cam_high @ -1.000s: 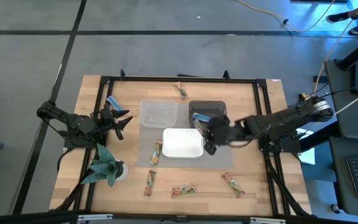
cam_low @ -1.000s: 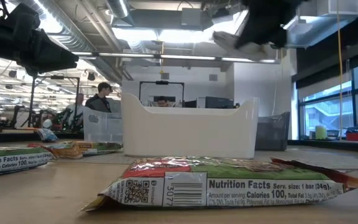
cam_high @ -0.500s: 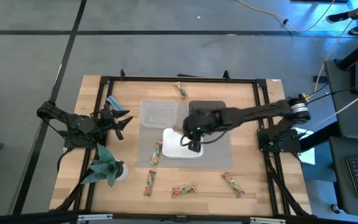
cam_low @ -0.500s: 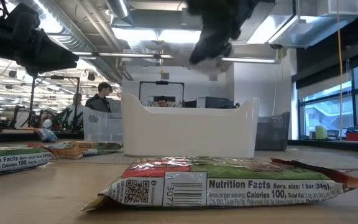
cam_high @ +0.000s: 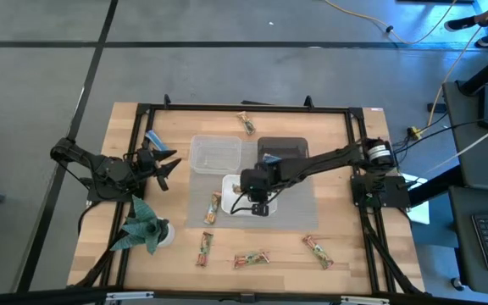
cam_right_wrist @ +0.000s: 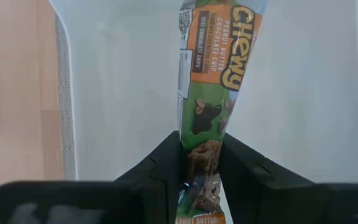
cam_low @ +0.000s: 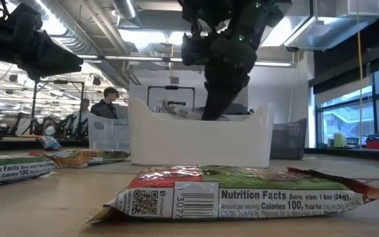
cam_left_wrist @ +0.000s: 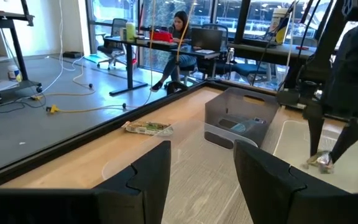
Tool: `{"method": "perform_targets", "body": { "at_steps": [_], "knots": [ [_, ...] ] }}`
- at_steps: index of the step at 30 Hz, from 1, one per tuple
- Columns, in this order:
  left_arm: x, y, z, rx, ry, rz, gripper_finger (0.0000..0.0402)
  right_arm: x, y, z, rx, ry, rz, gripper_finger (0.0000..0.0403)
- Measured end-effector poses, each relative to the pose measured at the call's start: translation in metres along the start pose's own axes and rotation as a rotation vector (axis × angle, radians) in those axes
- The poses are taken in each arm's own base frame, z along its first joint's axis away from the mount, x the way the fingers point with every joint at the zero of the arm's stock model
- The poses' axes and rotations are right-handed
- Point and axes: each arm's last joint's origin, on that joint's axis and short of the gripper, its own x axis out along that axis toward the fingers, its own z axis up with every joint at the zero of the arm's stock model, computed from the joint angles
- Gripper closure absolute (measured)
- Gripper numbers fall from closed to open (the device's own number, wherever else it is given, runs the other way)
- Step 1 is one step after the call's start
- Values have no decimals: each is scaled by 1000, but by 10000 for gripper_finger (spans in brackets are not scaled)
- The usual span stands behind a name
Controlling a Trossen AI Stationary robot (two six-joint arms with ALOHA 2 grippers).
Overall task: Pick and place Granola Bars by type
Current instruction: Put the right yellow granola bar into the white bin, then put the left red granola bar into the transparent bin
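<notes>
— Over the white tub (cam_high: 242,200), right at table centre: orange-and-green granola bar (cam_right_wrist: 211,93) held about level, pinched nearer its middle by the right gripper (cam_right_wrist: 197,167), tip already inside the tub (cam_right_wrist: 110,93).
— Step in hand?
— Placing, by the look of it. Next: lower a touch, part the fingers, lift straight out, clear of the rim.
— And elsewhere?
— Blue bar (cam_left_wrist: 247,124) lying in the dark tub (cam_high: 280,149) at one o'clock; clear tub (cam_high: 215,154) at eleven. More orange bars: one (cam_high: 213,207) just at nine of the white tub, loose ones (cam_high: 251,259) toward six, one (cam_high: 246,124) at twelve. Blue bar (cam_high: 154,139) out at ten.
— Left gripper (cam_high: 164,163)?
— Parked at nine o'clock, fingers apart, holding nothing.
</notes>
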Motion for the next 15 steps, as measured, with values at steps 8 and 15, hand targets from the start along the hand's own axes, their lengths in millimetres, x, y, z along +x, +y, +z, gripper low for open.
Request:
{"method": "perform_targets", "body": {
  "at_steps": [8,15],
  "knots": [
    [0,0,0,1,0,1,232,3,0,0,22,6,0,297],
    [0,0,0,1,0,2,232,2,1,-1,35,13,42,254]
  ]
}}
